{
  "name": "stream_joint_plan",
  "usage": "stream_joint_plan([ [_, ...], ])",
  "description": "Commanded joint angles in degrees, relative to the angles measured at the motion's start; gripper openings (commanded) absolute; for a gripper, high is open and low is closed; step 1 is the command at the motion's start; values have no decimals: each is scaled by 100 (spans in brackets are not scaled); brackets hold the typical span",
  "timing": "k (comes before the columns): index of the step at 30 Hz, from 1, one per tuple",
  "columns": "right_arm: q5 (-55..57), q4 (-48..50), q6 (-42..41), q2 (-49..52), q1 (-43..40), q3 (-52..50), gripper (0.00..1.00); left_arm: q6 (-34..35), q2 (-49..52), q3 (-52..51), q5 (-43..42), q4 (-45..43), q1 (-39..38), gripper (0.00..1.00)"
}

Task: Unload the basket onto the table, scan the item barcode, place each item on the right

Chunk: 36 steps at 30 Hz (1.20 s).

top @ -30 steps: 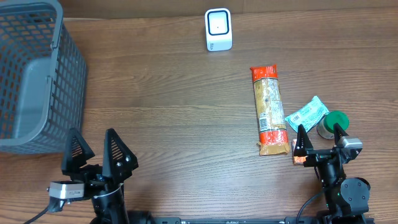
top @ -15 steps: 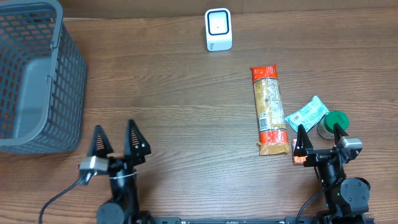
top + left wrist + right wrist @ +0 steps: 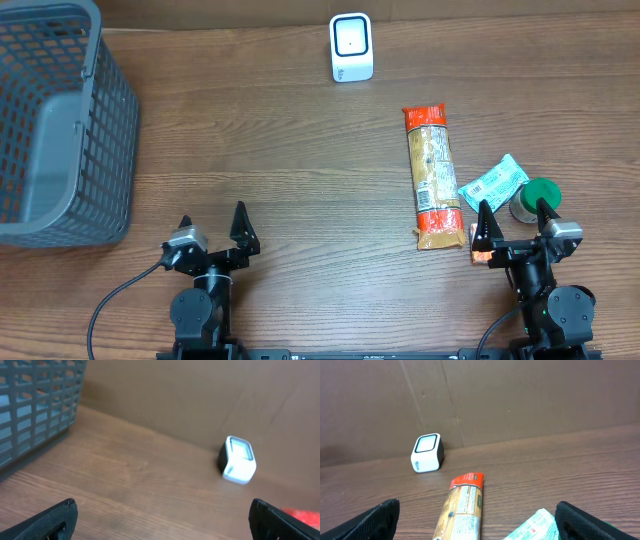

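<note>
The white barcode scanner (image 3: 351,47) stands at the table's far edge, also seen as the scanner (image 3: 239,459) and the scanner (image 3: 427,453) in the wrist views. A long orange pasta packet (image 3: 433,176) lies lengthwise at the right, label side up, with a green-white packet (image 3: 493,183) and a green-lidded jar (image 3: 535,198) beside it. My right gripper (image 3: 512,215) is open just short of these items; the pasta packet (image 3: 462,507) and the green-white packet (image 3: 532,527) lie ahead between its fingers. My left gripper (image 3: 212,222) is open over bare wood at the front left, holding nothing.
A grey mesh basket (image 3: 60,130) fills the far left, and the basket (image 3: 35,405) also shows at the left of the left wrist view. A brown wall rises behind the table.
My left arm has swung right along the front edge and drawn in lower, staying open. The right arm and the items have not moved.
</note>
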<state>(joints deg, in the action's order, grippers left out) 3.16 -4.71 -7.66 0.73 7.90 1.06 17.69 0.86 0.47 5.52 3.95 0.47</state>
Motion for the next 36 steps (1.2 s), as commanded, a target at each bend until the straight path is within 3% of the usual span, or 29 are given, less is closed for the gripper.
stream_joint_plan([
  [1, -33, 22, 24, -57, -26, -61, 100, -1126, -68, -20, -345, 37, 31, 100],
  [7, -33, 22, 24, -57, -26, -61, 100, -1880, -68, -20, -424, 39, 28, 100],
  [36, -33, 22, 26, -57, -26, -61, 100, -1773, -66, -20, -472, 37, 26, 100],
])
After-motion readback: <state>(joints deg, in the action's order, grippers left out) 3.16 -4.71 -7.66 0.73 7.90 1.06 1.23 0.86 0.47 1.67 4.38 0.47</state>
